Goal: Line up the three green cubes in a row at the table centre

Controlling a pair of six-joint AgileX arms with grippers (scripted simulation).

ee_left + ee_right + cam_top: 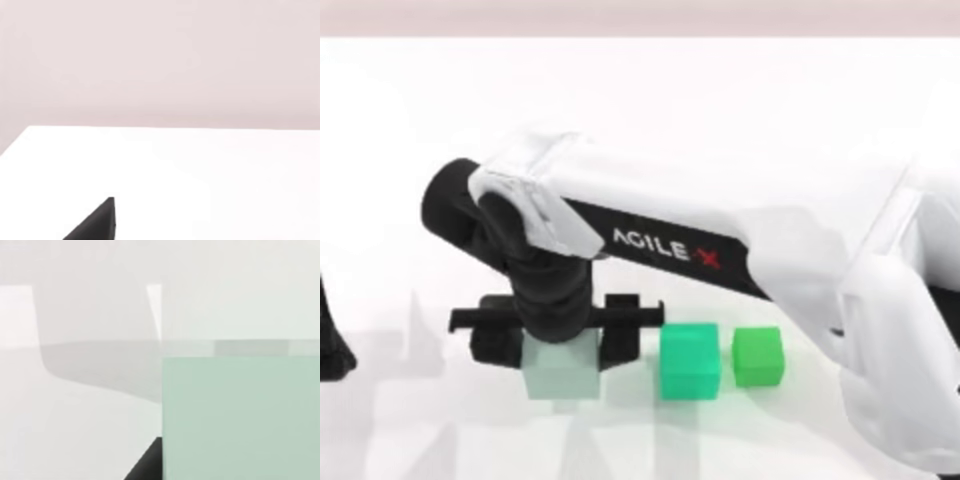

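Observation:
Three green cubes stand in a row on the white table (740, 130). From left to right they are the larger pale mint-grey cube (562, 378), the emerald-teal cube (690, 361) and the small bright green cube (758, 356). My right gripper (560, 348) reaches in from the right and hangs straight over the mint-grey cube. Its black fingers (620, 335) sit against the cube's two sides. In the right wrist view this cube (240, 417) fills the near side, with one fingertip (150, 465) pressed flush to it. My left gripper (328, 350) is parked at the left edge, open, one fingertip (100, 220) showing.
The right arm's white forearm (660, 235) crosses above the table behind the row. Small gaps separate the cubes. The table's far edge (165, 127) meets a pale wall.

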